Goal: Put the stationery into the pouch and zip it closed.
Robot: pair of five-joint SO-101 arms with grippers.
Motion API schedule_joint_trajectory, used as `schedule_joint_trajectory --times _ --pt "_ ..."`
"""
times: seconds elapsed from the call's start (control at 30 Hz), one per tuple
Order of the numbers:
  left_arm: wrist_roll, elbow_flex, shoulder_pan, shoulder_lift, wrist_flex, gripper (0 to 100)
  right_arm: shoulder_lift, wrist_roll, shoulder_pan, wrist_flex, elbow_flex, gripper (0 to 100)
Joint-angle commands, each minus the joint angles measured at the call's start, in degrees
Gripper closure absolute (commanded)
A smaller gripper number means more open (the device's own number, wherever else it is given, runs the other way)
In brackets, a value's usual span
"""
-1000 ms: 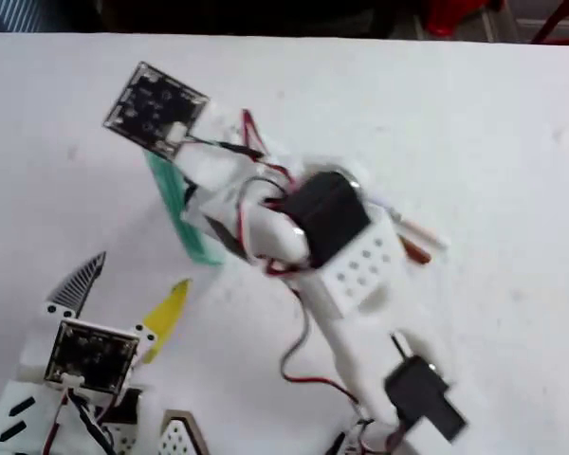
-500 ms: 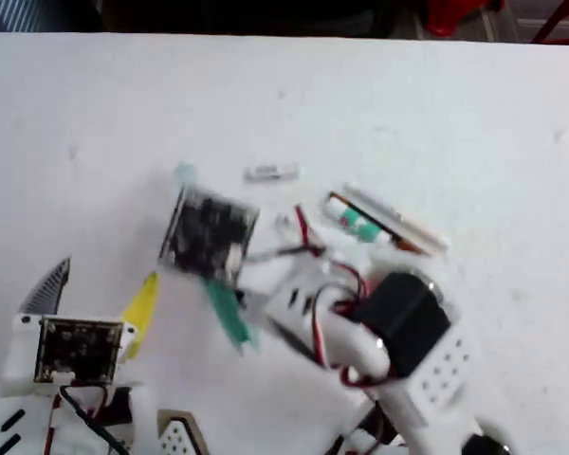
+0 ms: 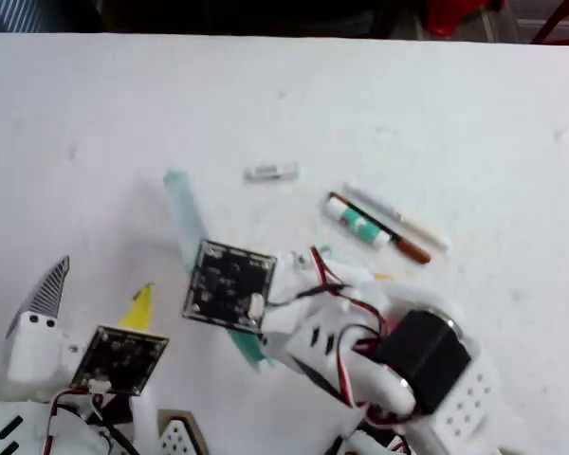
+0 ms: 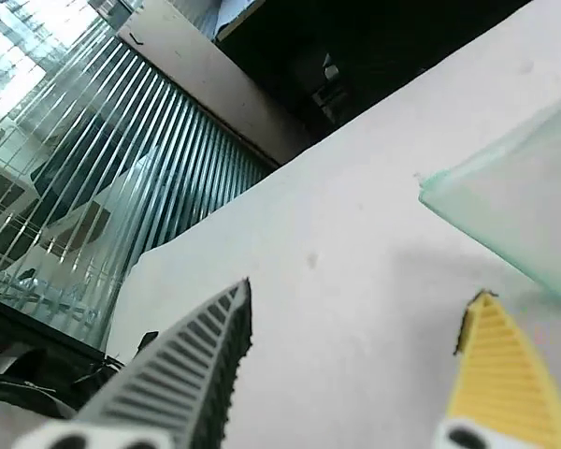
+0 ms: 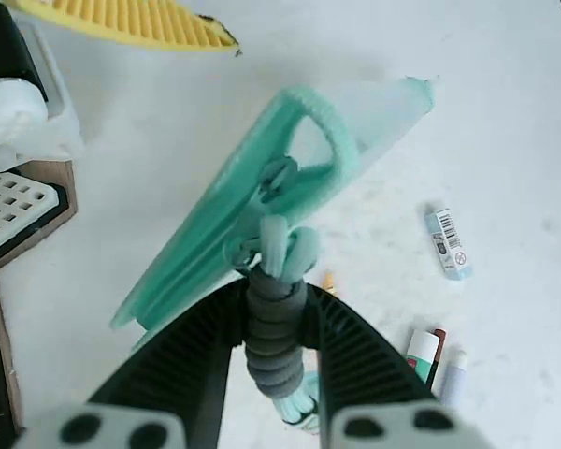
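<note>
A translucent teal pouch (image 3: pixel 185 223) is held slanted left of centre above the white table (image 3: pixel 436 104). My right gripper (image 5: pixel 276 295) is shut on the grey ribbed pull at the pouch's (image 5: pixel 262 187) near end, under the right arm's (image 3: pixel 360 351) camera board. A small eraser (image 3: pixel 270 172) and a few pens (image 3: pixel 379 223) lie loose beyond the arm. The eraser (image 5: pixel 446 243) and the pen ends (image 5: pixel 430 351) lie past the pouch. My left gripper (image 3: pixel 104 275) stands open at the near left. Its grey and yellow fingers point toward the pouch's corner (image 4: pixel 514 206) with nothing between them (image 4: pixel 365 292).
The table's far half and right side are bare white surface. The arm bases and perforated mounting plates (image 3: pixel 175 436) crowd the near edge. Dark room space lies beyond the far edge (image 3: pixel 266 19).
The right arm has drawn back toward the near edge, dragging the pouch with it and uncovering the eraser and pens. The left gripper has shifted slightly left.
</note>
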Motion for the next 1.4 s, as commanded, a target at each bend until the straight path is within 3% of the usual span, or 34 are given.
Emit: schedule_joint_trajectory --times 0.0,0.1,0.5,0.8,1.03,1.37 --pt "-0.8 -1.8 3.8 0.1 -1.4 56 -4.9 4.0 -0.4 1.3 3.4 98.1" --pt "-1.1 -1.7 8.8 0.2 -0.3 51 -8.7 8.2 -0.4 1.4 8.9 98.1" --pt "-16.0 7.6 22.7 0.6 -0.5 57 -20.1 21.8 0.0 1.4 21.0 98.1" --pt "-21.2 13.8 26.0 0.6 -3.8 57 -19.2 22.7 0.0 -1.7 21.0 98.1" --pt "-20.6 19.2 30.0 0.5 -5.4 57 -19.0 18.8 0.1 -3.8 13.9 98.1" --pt "-2.0 23.5 31.5 0.5 -14.9 57 -13.8 10.8 0.0 -6.3 9.0 98.1"
